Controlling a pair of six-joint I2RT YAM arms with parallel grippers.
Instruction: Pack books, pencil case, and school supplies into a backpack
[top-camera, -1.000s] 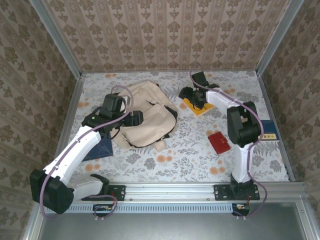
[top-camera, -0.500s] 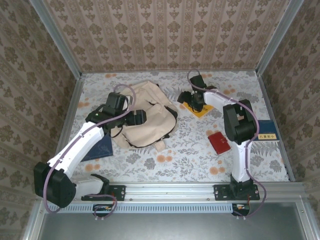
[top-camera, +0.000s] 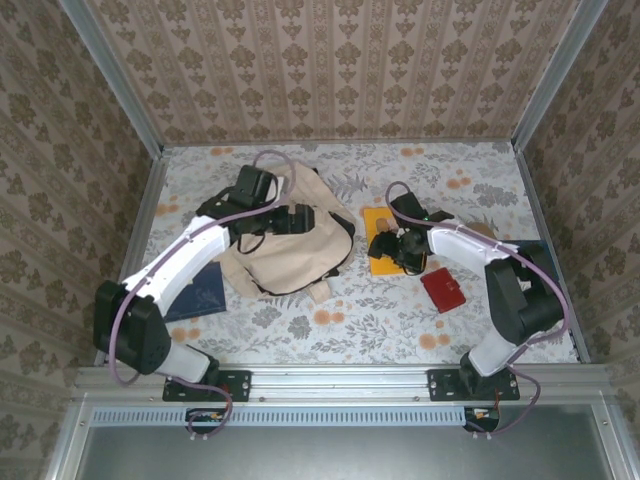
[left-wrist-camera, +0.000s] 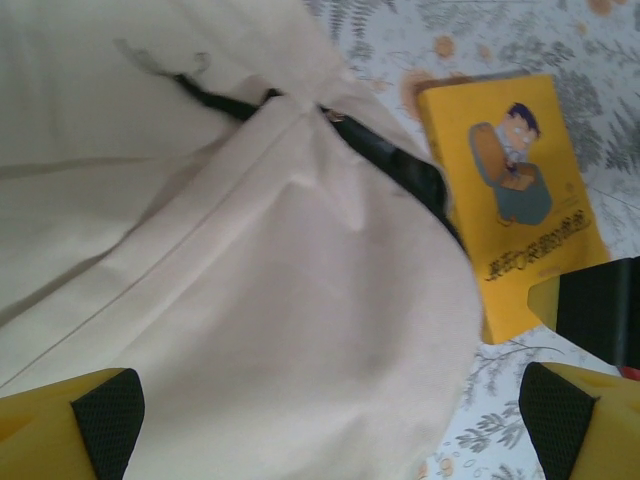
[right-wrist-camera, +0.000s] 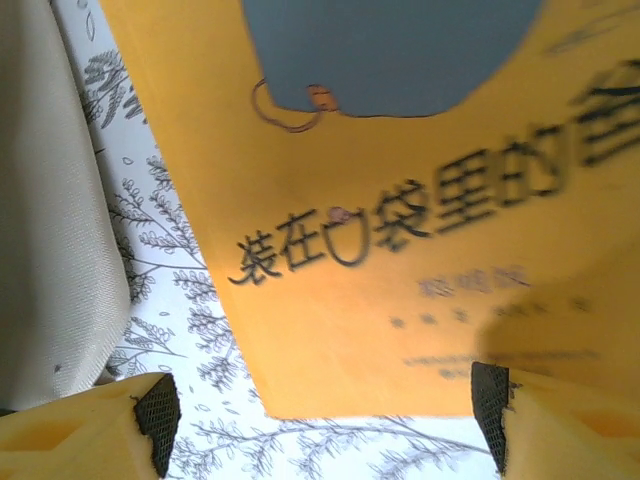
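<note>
The cream backpack (top-camera: 285, 255) lies slumped left of centre, its dark zipper (left-wrist-camera: 400, 170) showing in the left wrist view. My left gripper (top-camera: 300, 218) hovers open over its top, with the fabric (left-wrist-camera: 250, 300) spread wide beneath the yellow fingers (left-wrist-camera: 100, 420). One of the books, the yellow one with the cartoon cover (top-camera: 380, 228), lies flat just right of the backpack and also shows in the left wrist view (left-wrist-camera: 515, 200). My right gripper (top-camera: 381, 250) stands open low over its near end. The book's corner (right-wrist-camera: 330, 330) sits between the pads (right-wrist-camera: 157, 412), touching neither clearly.
A small red pouch (top-camera: 441, 289) lies right of the yellow book. A dark blue flat item (top-camera: 200, 290) lies under my left arm, left of the backpack. Patterned walls ring the floral tablecloth (top-camera: 330, 320); metal rails run along its edges.
My left gripper moved back and right over the backpack and opened wider. My right arm swung from the yellow book's far side to its near end, and the book now lies nearer the front.
</note>
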